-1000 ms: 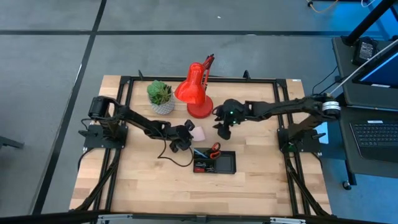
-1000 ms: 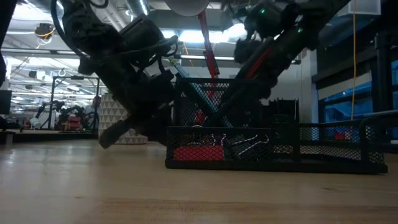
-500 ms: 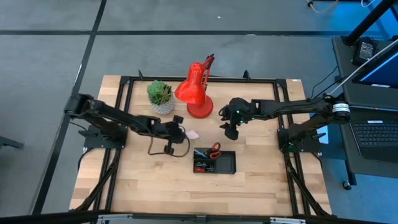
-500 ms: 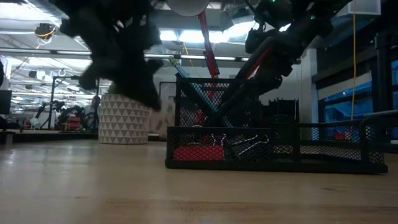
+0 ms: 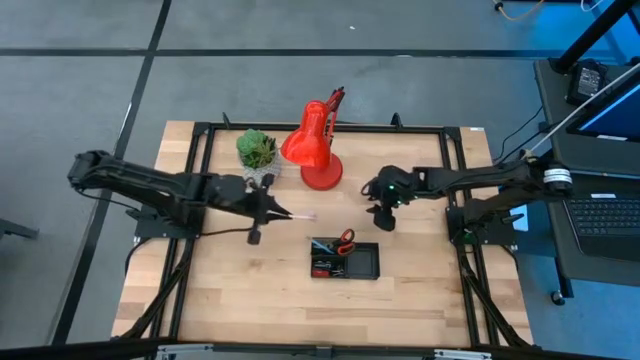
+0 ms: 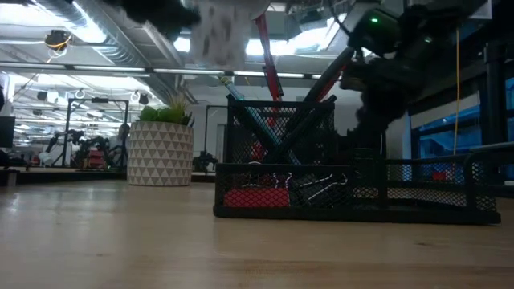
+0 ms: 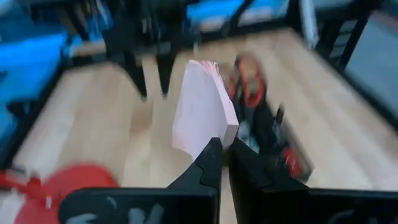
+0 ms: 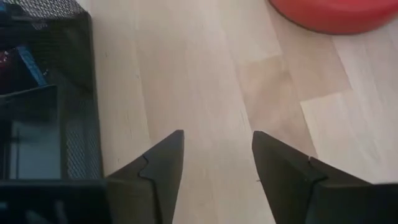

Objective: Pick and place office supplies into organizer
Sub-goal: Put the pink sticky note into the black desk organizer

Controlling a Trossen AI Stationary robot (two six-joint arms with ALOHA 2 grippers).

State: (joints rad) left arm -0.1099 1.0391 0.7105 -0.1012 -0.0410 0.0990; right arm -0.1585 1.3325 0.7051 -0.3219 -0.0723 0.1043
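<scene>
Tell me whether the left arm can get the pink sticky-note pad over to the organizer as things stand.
Probably yes. The left tool is shut on the pink sticky-note pad, held off the table. Bare wood separates it from the organizer, and the right tool hangs off to the side.

Pink sticky-note pad: pale pink stack, pinched at 1 corner between the fingertips of the left gripper, held off the table and tilted on edge, up and to the left of the organizer in the high view. Organizer: low black mesh tray on the wooden table in front of the lamp, with a taller mesh cup at its left end holding red-handled scissors, a thin blue pen and black pens, all leaning. The low front compartment holds a small red block and black clips with silver wire handles.
</scene>
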